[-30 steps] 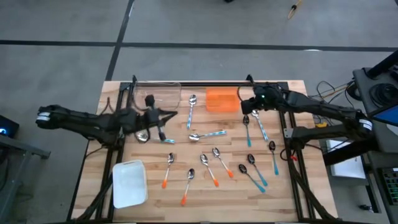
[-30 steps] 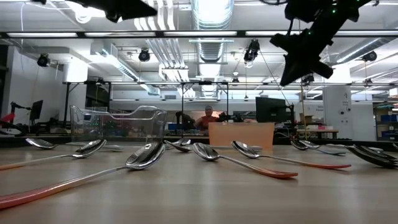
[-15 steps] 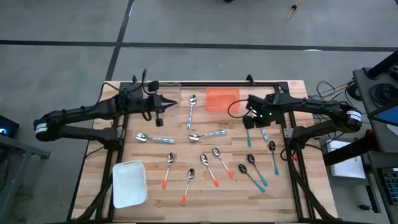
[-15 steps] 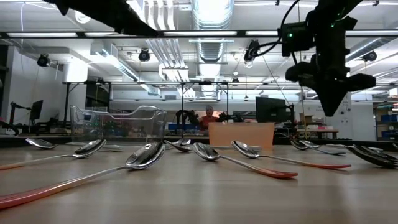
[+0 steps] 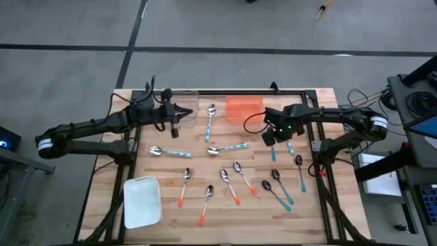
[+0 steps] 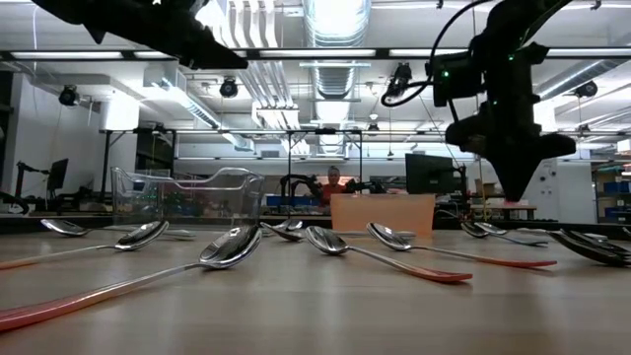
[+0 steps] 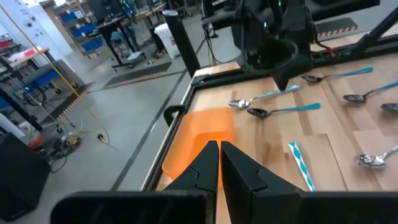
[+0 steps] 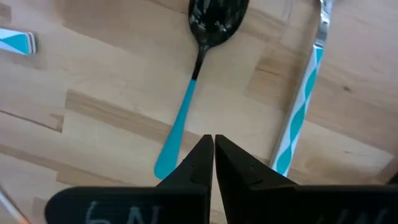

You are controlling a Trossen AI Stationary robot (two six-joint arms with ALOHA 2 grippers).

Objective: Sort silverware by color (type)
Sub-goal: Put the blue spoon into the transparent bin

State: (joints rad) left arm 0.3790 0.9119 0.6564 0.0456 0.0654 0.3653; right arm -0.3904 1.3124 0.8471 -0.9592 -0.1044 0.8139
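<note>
Spoons (image 5: 229, 184) lie scattered across the wooden table (image 5: 321, 205). Right gripper (image 5: 268, 139) (jaws closed, empty) points down above a dark-bowled, teal-handled spoon (image 8: 199, 68). Left gripper (image 5: 186, 114), likewise closed and empty, hovers near the clear bin (image 6: 187, 192), facing the orange bin (image 5: 244, 108)

Across the pale wooden table (image 6: 325, 311) lie silver spoons with orange handles (image 6: 394, 254). Behind them stand a clear plastic bin (image 6: 187, 195) and an orange box (image 6: 382, 212). The dark right gripper (image 6: 516, 187) hangs pointing down, fingers together.
</note>
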